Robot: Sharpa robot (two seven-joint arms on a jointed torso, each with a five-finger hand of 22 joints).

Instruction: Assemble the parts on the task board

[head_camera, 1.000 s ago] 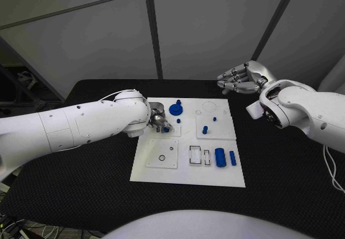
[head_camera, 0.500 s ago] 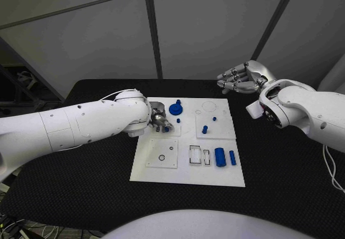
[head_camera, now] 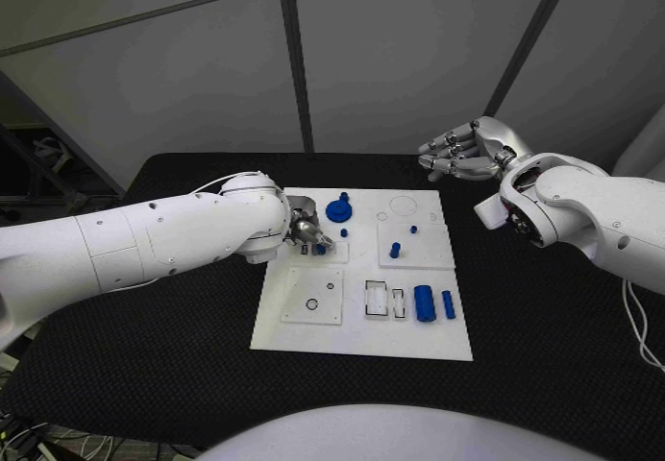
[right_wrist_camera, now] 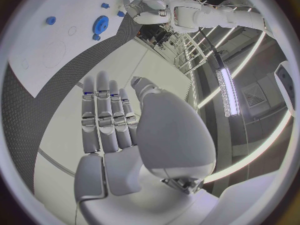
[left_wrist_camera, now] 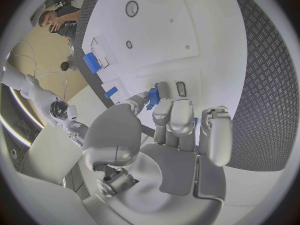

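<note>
Almost nothing has moved since a second ago: the left hand [head_camera: 307, 231] has stayed at the left edge of the task board [head_camera: 363, 336], and the gear-like blue part [head_camera: 339, 212] beside it is seen in the same spot as before. The right hand [head_camera: 466, 151] has kept its raised pose beyond the far right corner of the board.

A small blue part [left_wrist_camera: 152, 97] is pinched by the left hand between the thumb and a fingertip, and is held above the white board near a small dark rectangular slot [left_wrist_camera: 181, 89]. The remaining fingers [left_wrist_camera: 215, 132] are curled loosely alongside. From the head view the same piece [head_camera: 320, 249] is seen at the fingertips, over the board's upper left panel.

Nothing is held by the right hand; its fingers [right_wrist_camera: 103, 117] are extended side by side, slightly bent, and it is kept in the air, well apart from the board.

The board lies flat in the middle of the black surface [head_camera: 166, 365]. A small blue peg [head_camera: 413, 230] and a short blue cylinder [head_camera: 395, 250] are placed on its upper right panel. In the lower row, a larger blue cylinder [head_camera: 424, 303] and a thin blue bar [head_camera: 449, 305] are laid side by side, just beside empty rectangular recesses [head_camera: 376, 298].
</note>
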